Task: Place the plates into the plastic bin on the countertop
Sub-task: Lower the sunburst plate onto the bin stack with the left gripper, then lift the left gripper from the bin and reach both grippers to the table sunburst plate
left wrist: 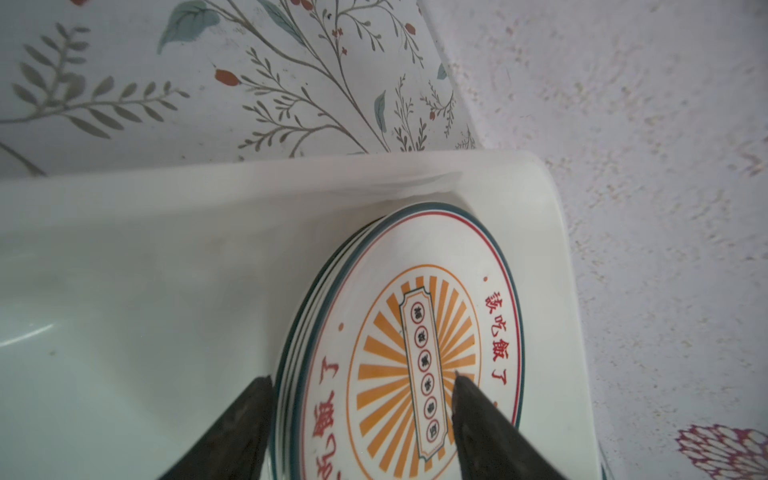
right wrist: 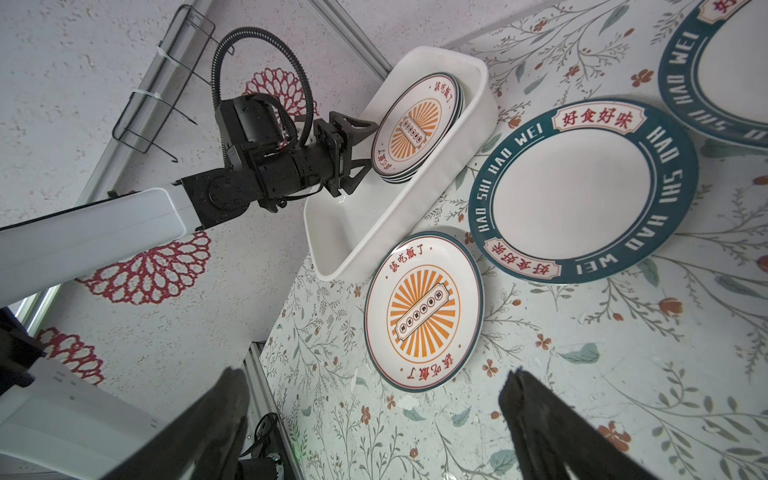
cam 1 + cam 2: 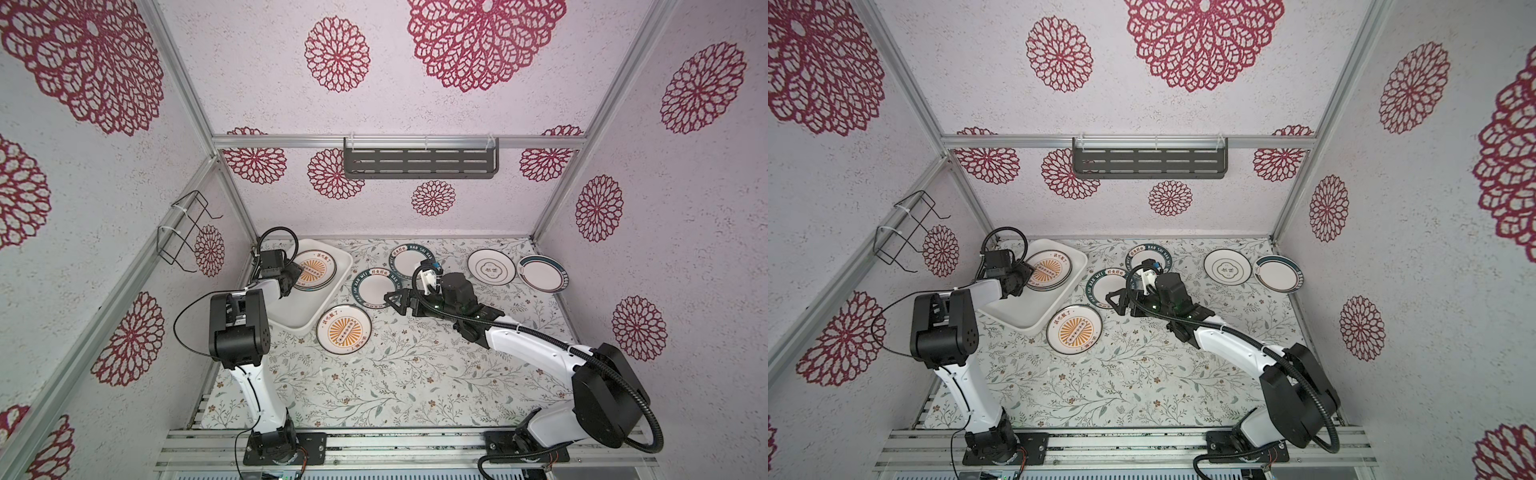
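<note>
Expect plates (image 3: 491, 267) to handle as glazed ceramic, i.e. stiff, weighty, slick, chip-prone, so, lying flat on countertop (image 3: 415, 374), pinch at raised rim w/ one finger under & one over, then lower gently into plastic bin (image 1: 291, 170). Note L gripper (image 1: 361, 376) spread, pinching nothing, w/ stack (image 1: 478, 270) inside bin betw. its fingers: stack's edge just inside one finger, other finger over sunburst centre, contact not clear. Note R gripper (image 2: 376, 376) spread wide & empty above countertop, loose sunburst plate (image 2: 424, 311) just ahead of & betw. fingertips, just beside bin, teal-rim plate (image 2: 582, 191) further ahead, off to one side.
</note>
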Tool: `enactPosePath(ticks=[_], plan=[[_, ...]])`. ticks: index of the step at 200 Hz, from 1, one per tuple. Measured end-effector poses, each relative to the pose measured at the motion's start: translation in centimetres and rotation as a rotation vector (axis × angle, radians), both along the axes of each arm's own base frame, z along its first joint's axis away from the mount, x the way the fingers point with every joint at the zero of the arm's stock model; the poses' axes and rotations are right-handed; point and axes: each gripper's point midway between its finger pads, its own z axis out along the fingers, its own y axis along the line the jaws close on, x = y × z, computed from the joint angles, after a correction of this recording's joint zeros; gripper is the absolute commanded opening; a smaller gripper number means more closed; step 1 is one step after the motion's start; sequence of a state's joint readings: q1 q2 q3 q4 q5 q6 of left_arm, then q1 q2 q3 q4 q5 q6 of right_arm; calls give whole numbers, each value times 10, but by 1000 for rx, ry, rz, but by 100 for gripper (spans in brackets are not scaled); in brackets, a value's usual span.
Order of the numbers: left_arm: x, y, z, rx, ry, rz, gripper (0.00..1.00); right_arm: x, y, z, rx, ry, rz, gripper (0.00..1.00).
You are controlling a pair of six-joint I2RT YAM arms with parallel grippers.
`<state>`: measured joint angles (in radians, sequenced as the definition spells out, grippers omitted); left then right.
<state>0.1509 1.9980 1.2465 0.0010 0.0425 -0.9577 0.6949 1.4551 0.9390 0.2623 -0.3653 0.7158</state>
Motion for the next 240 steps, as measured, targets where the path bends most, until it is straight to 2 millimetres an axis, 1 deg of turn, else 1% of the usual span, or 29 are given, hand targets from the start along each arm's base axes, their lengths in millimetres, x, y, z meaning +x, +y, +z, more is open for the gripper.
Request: enactPosePath(ticks=[12,24,63,78,98,117,134,150,165,178,192,202,216,228,240], plan=[[-2,0,3,12,6,-3,81,1,0,0,-2,-1,-4,99],[-3,-1,12,25,-5,-6,83,1,-1,0,-2,-1,-7,99],[-4,-5,58,87,-87,-20,89,4,-3,-1,-8,-5,-25,99],[-9,-8,72,105,-114,-29,91,5,-4,-1,-12,-5,-33,99],[-22,-13,86,138,-140,-39,94,7,-6,-2,-18,-8,-51,99],[-34,-21,103,172,-173,-63,97,9,-8,-4,-27,-8,-69,99],[-44,-30,127,205,-221,-87,100,12,-10,-5,-36,-8,-88,99],[-54,-38,151,234,-277,-106,97,16,-14,-6,-44,-10,-113,99],[-65,-45,176,265,-334,-124,97,20,-17,-7,-47,-7,-135,99],[-73,-51,193,283,-373,-140,97,23,-19,-12,-53,2,-145,99],[-82,-57,211,304,-403,-157,97,27,-18,-22,-66,25,-148,99],[-90,-60,216,317,-402,-167,97,30,-15,-33,-78,49,-144,99],[-99,-64,218,323,-383,-174,97,31,-10,-50,-88,92,-134,99],[-109,-66,212,323,-355,-180,97,31,-6,-64,-93,124,-123,99],[-120,-68,202,314,-317,-188,97,29,0,-77,-99,161,-103,99]])
